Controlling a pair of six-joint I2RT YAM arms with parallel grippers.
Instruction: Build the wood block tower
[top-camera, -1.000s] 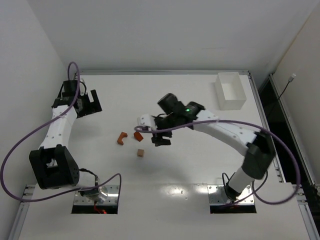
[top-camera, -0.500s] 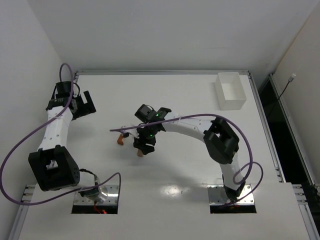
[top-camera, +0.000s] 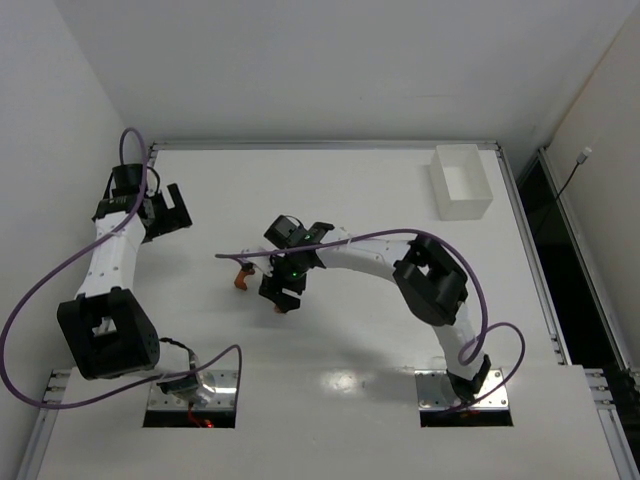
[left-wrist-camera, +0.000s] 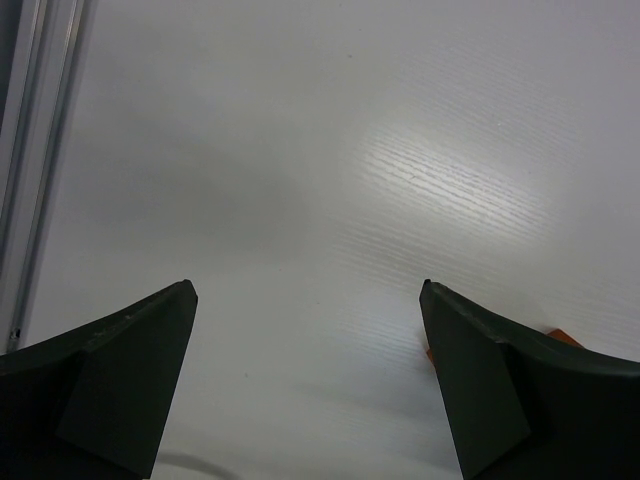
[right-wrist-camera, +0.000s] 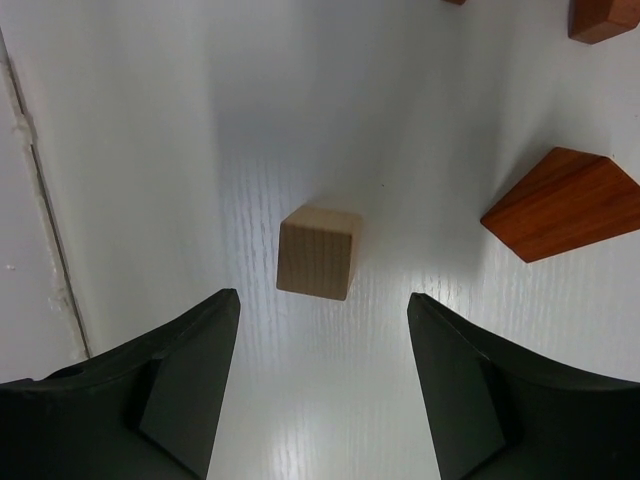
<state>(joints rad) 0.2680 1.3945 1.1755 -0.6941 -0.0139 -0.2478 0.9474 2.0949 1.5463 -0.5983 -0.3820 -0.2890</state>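
Observation:
No tower stands; the wood blocks lie loose on the table. In the right wrist view a pale tan cube lies just ahead of my open right gripper, in line with the gap and untouched. A reddish-brown wedge lies to its right, and another reddish-brown piece shows at the top edge. In the top view the right gripper hovers over the blocks, beside the reddish-brown arch. My left gripper is open and empty at the far left.
A white rectangular bin stands at the back right. Purple cables loop from both arms. The table's left rail runs beside the left gripper. A sliver of orange-brown block peeks past the left gripper's right finger.
My right gripper swung left and toward the near edge, coming down over the loose blocks with the cube ahead of its jaws. My left arm drew back slightly to the left.

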